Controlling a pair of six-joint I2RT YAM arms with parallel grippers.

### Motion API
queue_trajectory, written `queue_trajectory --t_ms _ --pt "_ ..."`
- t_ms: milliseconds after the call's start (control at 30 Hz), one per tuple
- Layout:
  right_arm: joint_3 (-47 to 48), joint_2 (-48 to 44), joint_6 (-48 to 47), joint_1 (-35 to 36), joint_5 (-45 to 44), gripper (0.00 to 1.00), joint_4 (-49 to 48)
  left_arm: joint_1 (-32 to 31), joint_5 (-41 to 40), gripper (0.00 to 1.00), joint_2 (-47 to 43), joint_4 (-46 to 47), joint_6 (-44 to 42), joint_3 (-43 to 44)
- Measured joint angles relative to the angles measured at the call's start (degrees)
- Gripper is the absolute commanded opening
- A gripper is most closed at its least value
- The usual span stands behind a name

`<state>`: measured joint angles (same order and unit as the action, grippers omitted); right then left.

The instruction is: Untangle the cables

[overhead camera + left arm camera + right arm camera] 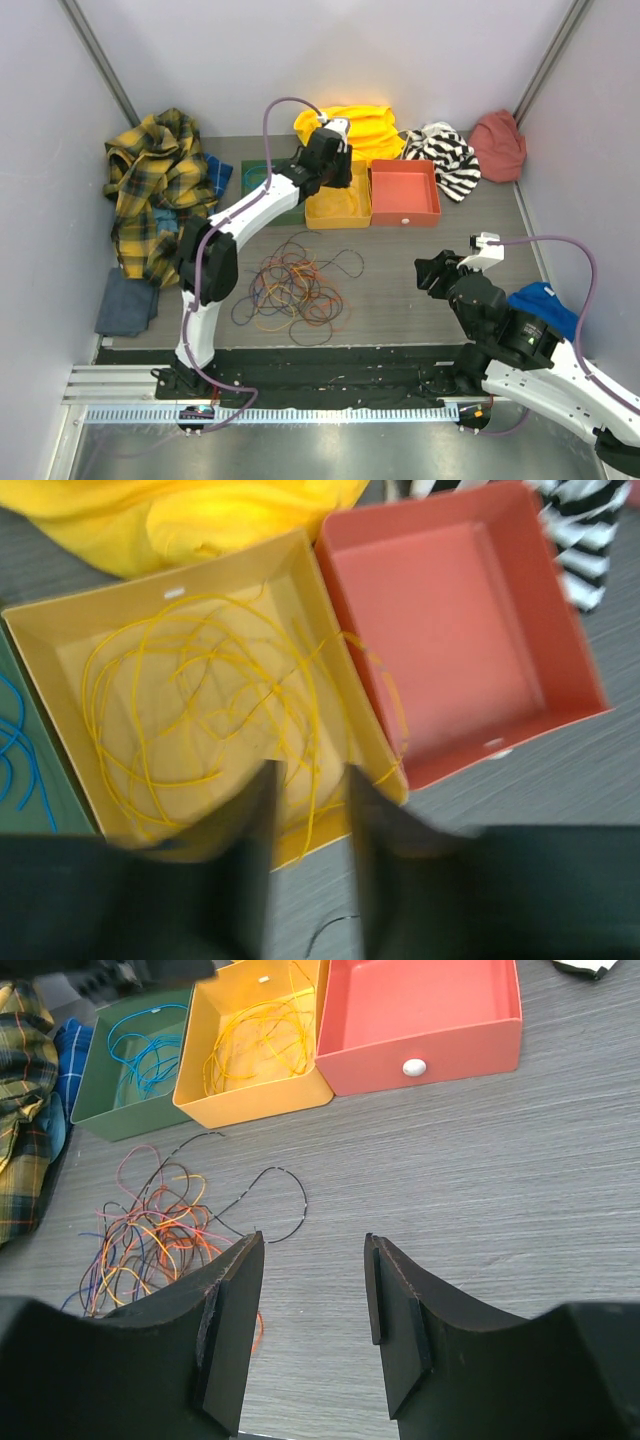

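At the far left of the row stands the green tray (120, 1125), with a blue cable (150, 1045) coiled inside it. In front of it, on the tabletop (480, 1190) between the two arms, the cables (295, 290) lie in one loose heap of orange, red, purple and dark loops that cross each other many times. Next in the row is the yellow tray (120, 590), which holds a yellow cable (190, 710). One loop of it hangs over the wall towards the red tray (440, 620), which looks empty. The left gripper (310, 780) hovers over the near edge of the yellow tray with its jaws a little apart, and I see nothing pinched between them. I judge that the step in hand is the delivery of one colour to its tray, and that most of the sorting is not yet done. At the right, the right gripper (313, 1243) hangs above bare tabletop, its jaws half open and nothing in them. The next move, I think, calls for a gripper to go to the heap, choose one strand at its outer edge, such as the dark one reaching to the right, and draw it out slowly so that the other loops do not follow.
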<state>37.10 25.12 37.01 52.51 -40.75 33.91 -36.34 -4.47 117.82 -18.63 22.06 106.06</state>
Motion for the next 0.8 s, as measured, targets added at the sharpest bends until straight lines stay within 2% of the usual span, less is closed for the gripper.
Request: queue_trajectory --t_ms 33,67,100,133,267,433,533,667,800 --pt "0.0 0.02 -0.09 0.0 -0.09 0.53 0.0 0.31 0.02 0.62 1.42 -0.63 0.57 0.07" --pt "0.0 0.02 -0.11 -0.02 -0.11 0.53 0.0 0.61 0.07 0.76 2.38 -1.2 0.46 0.17" --pt "0.0 0.02 -0.13 -0.02 -0.13 0.53 0.0 0.94 0.2 0.84 3.13 -1.81 0.52 0.24" --pt "0.0 0.0 -0.15 0.0 -0.15 0.53 0.02 1.27 0.11 1.0 3.58 -2.45 0.55 0.22" --pt "0.0 0.02 -0.13 -0.02 -0.17 0.53 0.02 2.05 -0.7 1.0 2.71 -2.6 1.38 -0.98" --pt "0.0 0.04 -0.09 -0.02 -0.13 0.53 0.02 2.29 -4.37 1.0 -5.44 -2.99 0.2 -5.38" --pt "-0.13 0.04 0.0 -0.02 -0.07 0.53 -0.02 2.05 -6.8 1.0 -17.38 -2.64 0.33 -13.25" --pt "-1.99 1.4 0.63 -0.02 0.7 0.52 -1.27 0.22 -10.78 1.0 -36.13 0.26 3.69 -28.72" --pt "-4.48 5.05 0.98 -0.02 2.58 0.51 -2.71 -3.48 -14.21 1.0 -47.28 0.94 8.83 -44.83"
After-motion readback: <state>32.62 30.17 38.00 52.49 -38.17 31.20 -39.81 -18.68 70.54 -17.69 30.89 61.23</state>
